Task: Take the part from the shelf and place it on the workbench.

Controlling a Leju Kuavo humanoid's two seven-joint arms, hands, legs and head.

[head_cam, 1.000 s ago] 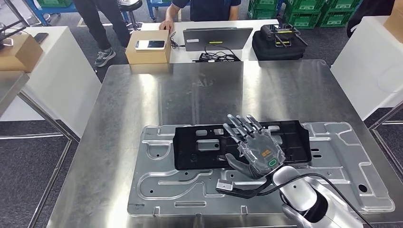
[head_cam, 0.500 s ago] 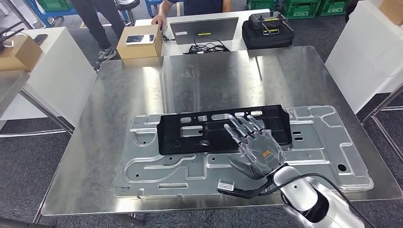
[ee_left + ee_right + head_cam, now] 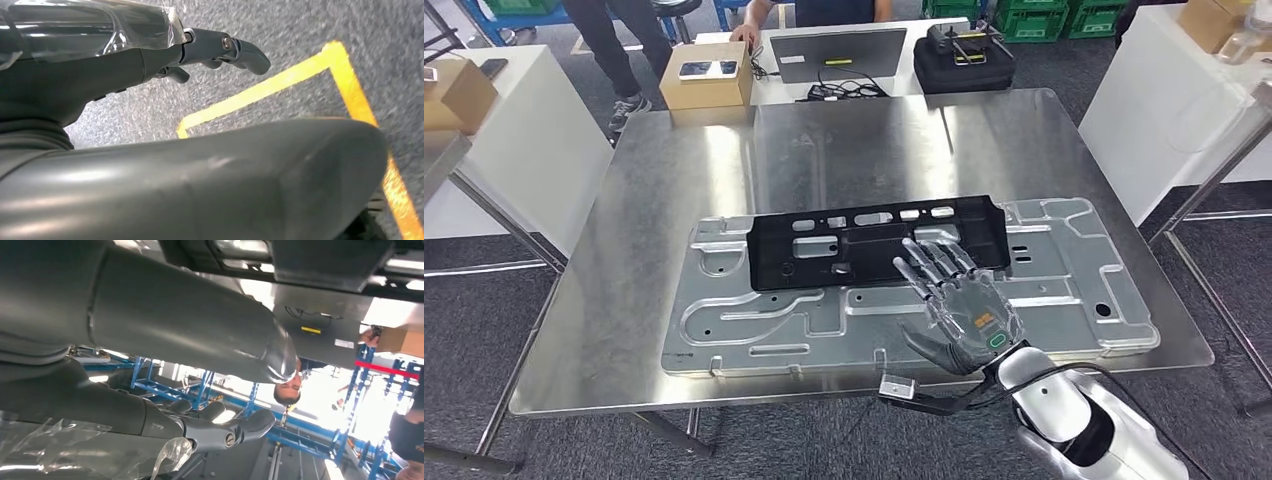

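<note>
The right hand's fingers (image 3: pixel 932 262) are spread apart and hold nothing, their tips over the near edge of the black plastic part (image 3: pixel 874 243). The right hand (image 3: pixel 959 312) hovers above the stamped metal panel (image 3: pixel 754 325) (the part lies flat on it) on the steel workbench (image 3: pixel 704 160). The left hand (image 3: pixel 220 50) hangs over grey floor, fingers curled, holding nothing.

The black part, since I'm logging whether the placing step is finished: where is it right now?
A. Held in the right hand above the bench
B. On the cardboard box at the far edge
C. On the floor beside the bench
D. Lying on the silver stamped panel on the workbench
D: the black part lies flat on the silver stamped panel atop the workbench, while the right hand, fingers spread, grips nothing.
</note>
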